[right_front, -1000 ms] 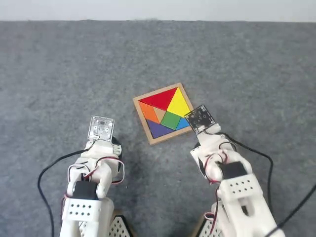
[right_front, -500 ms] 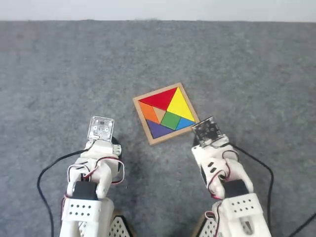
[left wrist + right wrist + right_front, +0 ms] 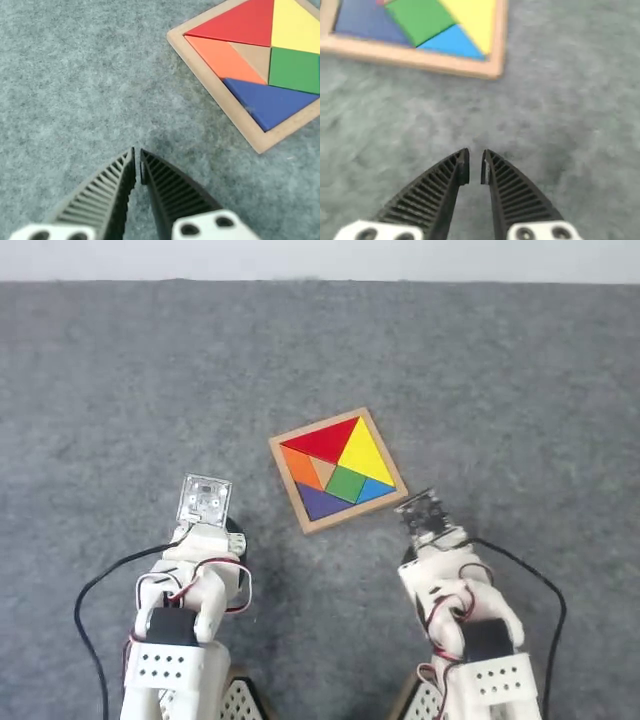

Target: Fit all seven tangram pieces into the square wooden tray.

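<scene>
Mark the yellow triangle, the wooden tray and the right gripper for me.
yellow triangle (image 3: pixel 362 452): high view, middle of its face.
wooden tray (image 3: pixel 356 511): high view, the rim on the side nearest the arms.
right gripper (image 3: pixel 475 155): right wrist view, midway between its fingertips.

Grey felt cloth (image 3: pixel 120 370) covers the surface; a pale strip (image 3: pixel 320 260) borders its far edge

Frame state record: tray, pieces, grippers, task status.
tray: square, wooden, on grey mat
pieces in tray: red triangle, yellow triangle, orange parallelogram, tan triangle, green square, light blue triangle, dark blue triangle
left gripper: shut, empty, over mat, apart from tray
right gripper: shut, empty, over mat near tray corner
task: all seven fitted, looks done
</scene>
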`<control>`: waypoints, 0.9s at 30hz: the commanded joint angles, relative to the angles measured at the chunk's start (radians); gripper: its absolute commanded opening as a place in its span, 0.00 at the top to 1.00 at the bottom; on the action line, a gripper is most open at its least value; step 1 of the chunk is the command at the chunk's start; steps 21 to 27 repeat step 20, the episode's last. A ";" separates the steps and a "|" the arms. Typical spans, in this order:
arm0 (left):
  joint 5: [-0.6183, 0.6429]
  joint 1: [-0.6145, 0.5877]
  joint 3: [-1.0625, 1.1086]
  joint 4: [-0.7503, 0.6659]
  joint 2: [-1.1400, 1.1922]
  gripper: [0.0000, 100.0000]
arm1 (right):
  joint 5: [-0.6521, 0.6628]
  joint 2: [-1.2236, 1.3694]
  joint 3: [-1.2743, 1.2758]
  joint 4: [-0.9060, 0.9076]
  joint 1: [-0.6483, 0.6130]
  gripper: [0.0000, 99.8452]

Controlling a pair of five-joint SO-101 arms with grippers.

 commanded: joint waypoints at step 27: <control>0.006 -0.005 -0.008 0.002 -0.012 0.98 | -0.003 -0.162 0.011 0.117 0.335 0.95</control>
